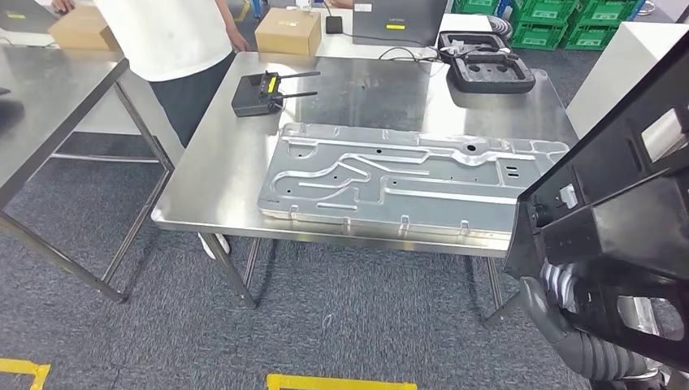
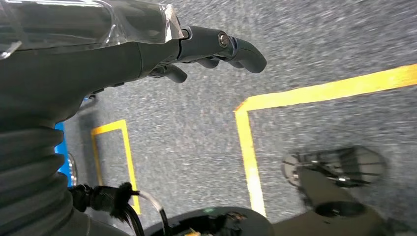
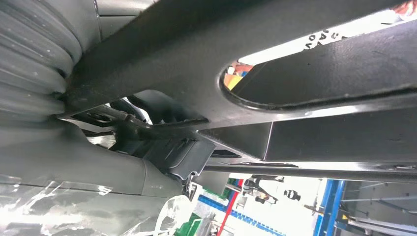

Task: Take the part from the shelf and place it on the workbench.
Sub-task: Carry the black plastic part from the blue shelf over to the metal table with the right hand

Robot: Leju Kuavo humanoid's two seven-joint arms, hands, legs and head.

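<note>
We see the part (image 1: 626,203), a black moulded piece with cut-outs, held up at the right side of the head view, off the bench (image 1: 227,154) and just past its right near corner. Its long axis runs diagonally, low end toward us and left, high end up and to the right. It overlaps the bench's right edge in the picture; contact with the bench cannot be judged.

The right hand (image 1: 561,296) grips the part from below at its low end; in the right wrist view the fingers (image 3: 147,110) are wrapped behind a flat black bar of the part (image 3: 305,59) beside an oval slot. Some writing shows past the part in that view, too cropped to read.

The left hand (image 2: 216,46) hangs over grey carpet with yellow floor tape (image 2: 248,147), fingers loosely curled, holding nothing.

On the bench a long stamped metal panel (image 1: 406,179) lies along the near edge, long axis parallel to it. A black device with two antennas (image 1: 260,93) sits near the far left corner, a black foam tray (image 1: 491,71) at the far right corner. Beyond: a cardboard box (image 1: 288,31), a dark laptop (image 1: 398,20) with a yellow label, unreadable, and green crates (image 1: 561,20). A person (image 1: 175,49) in a white shirt stands at the far left corner.
</note>
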